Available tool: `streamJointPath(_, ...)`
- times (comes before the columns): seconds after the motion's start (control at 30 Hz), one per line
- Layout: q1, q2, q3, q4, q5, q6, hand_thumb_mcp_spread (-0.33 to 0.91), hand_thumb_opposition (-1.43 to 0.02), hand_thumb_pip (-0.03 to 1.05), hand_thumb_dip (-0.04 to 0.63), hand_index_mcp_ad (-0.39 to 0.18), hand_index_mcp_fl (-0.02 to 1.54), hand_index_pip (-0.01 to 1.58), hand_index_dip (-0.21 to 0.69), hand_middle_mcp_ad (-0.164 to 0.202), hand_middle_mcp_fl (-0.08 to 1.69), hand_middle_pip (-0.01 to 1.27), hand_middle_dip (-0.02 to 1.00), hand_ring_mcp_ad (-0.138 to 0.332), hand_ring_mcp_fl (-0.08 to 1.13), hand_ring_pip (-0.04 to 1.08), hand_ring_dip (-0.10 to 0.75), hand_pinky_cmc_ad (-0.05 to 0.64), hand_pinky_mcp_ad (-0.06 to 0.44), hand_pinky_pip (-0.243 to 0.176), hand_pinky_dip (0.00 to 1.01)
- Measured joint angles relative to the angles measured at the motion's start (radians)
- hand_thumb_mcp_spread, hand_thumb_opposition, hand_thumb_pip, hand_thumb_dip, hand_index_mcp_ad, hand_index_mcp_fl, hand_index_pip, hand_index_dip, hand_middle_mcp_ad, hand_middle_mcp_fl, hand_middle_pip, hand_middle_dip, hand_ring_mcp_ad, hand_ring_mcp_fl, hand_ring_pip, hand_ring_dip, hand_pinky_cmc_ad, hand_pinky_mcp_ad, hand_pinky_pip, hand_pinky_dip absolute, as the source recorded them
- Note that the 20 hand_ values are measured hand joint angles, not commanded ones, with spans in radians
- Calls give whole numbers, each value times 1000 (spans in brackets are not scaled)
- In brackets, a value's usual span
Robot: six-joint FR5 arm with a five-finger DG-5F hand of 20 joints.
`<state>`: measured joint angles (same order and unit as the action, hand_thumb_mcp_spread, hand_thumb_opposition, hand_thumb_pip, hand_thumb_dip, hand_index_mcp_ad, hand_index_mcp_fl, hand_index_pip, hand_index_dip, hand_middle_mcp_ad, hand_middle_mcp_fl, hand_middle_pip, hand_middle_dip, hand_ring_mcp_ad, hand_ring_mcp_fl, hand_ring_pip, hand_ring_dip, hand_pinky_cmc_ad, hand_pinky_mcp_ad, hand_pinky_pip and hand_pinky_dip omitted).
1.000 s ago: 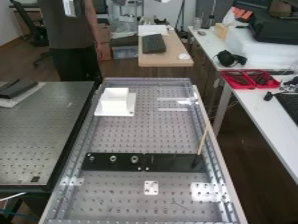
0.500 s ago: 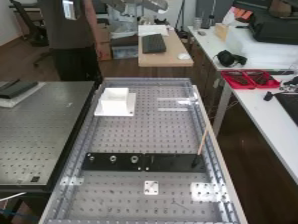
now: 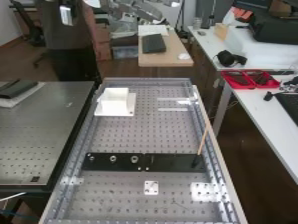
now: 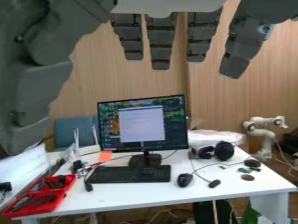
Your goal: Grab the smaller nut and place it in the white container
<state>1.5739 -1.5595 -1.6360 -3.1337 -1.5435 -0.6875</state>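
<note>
High view: smaller nut (image 3: 91, 158) seen on black bar (image 3: 173, 162), near larger nut (image 3: 113, 159). White container (image 3: 115, 104) set on desk (image 3: 126, 135). Robot hand (image 3: 136, 10) seen past desk's far end.
Wrist view: robot hand held wide, fingers (image 4: 161, 42) kept straight.

the smaller nut (image 3: 91, 158) seems too small to make out clearly.

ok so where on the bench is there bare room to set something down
The widest bare patch of the bench lies between the white container and the black bar. Crowded: the bar's left end in the high view, with smaller nut, larger nut and bearing in a row.
</note>
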Motion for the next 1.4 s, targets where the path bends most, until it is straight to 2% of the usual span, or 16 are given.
streamJointPath(0.1,-10,8,-24,17,-14,-14,209,-730,487,49,-3,40,72,269,87,56,138,218,180,-3,94,101,401,330,-70,232)
streamJointPath(0.2,-27,16,-55,34,-42,-26,209,-730,538,49,-3,40,72,271,86,56,138,218,180,-3,94,101,401,330,-72,232)
streamJointPath(0.6,-137,36,-165,66,-174,-52,209,-745,552,51,-3,38,72,276,86,56,138,216,182,-3,94,101,400,330,-72,236)
streamJointPath(0.93,-232,48,-276,141,-313,-131,211,-742,583,77,-7,38,66,250,86,56,134,216,185,-3,94,101,403,330,-72,239)
streamJointPath(1.07,-268,37,-308,174,-367,-161,215,-757,620,79,-16,37,66,232,84,56,134,216,182,-3,94,101,400,330,-72,239)
streamJointPath(1.17,-300,19,-331,203,-409,-176,223,-771,644,91,-16,59,87,232,80,119,138,220,183,-3,98,101,400,330,-72,239)
streamJointPath(1.33,-336,-18,-363,253,-444,-184,248,-771,646,110,-14,56,89,215,80,117,138,220,180,-3,94,101,400,330,-72,239)
streamJointPath(1.4,-350,-34,-380,281,-456,-187,260,-771,684,113,-23,79,96,202,86,120,134,216,182,-3,94,101,400,330,-72,239)
